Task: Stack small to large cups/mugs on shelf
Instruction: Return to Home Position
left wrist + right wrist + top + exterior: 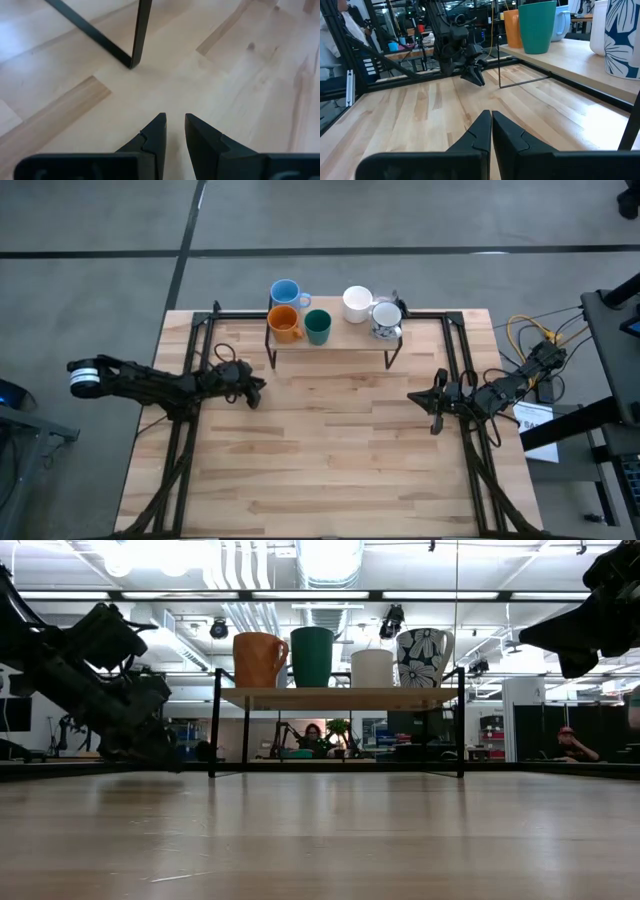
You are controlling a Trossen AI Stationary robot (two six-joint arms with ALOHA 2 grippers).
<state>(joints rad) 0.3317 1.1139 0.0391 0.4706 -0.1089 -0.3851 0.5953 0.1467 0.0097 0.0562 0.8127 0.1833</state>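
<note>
On the low light-wood shelf (340,346) at the far side of the wooden counter (330,465) stand a light blue mug (285,291), orange mug (283,323), dark green cup (317,327), white mug (357,303) and flower-patterned grey-white mug (386,319). The left claw (257,390) hangs at left, narrowly spread; the right claw (432,402), at right, is pressed together
</note>
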